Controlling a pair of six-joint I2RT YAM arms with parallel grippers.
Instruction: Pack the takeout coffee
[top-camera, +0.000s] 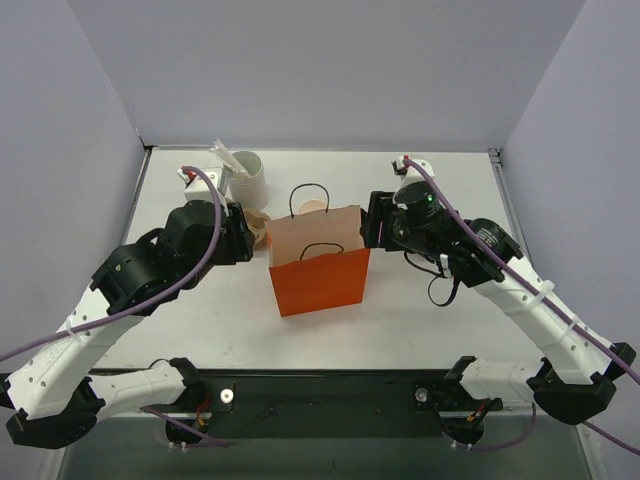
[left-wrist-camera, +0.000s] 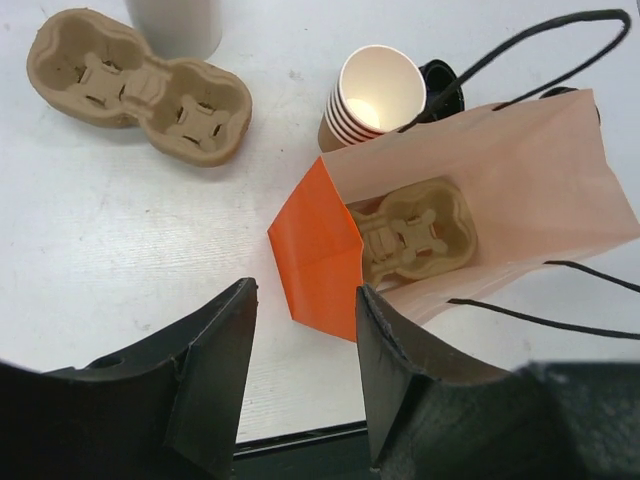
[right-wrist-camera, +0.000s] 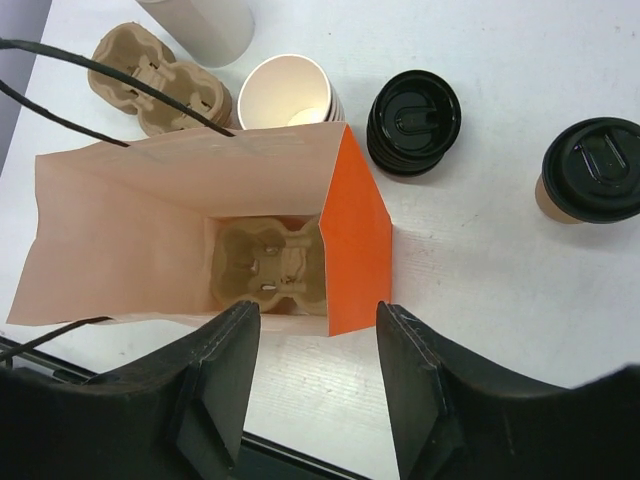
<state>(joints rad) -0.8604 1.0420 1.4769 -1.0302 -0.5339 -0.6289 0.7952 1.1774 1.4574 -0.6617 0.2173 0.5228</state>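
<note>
A cup carrier (right-wrist-camera: 268, 262) lies in the bag (right-wrist-camera: 130, 220). Behind the bag stand stacked cups (right-wrist-camera: 285, 95), with lids (right-wrist-camera: 413, 120) beside them and the takeout coffee (right-wrist-camera: 597, 170) beside the lids.

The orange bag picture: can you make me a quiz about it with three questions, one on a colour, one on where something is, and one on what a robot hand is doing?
1. What colour is the outside of the bag?
A. blue
B. orange
C. green

2. Where is the lidded coffee cup?
A. inside the bag
B. on the table, outside the bag
C. in a robot hand

3. How is the right hand?
A. shut on a cup
B. shut on a lid
C. open and empty

Answers:
1 B: its side panel shows orange.
2 B: it stands on the table near the pile of black lids.
3 C: its fingers stand apart with nothing between them.
</note>
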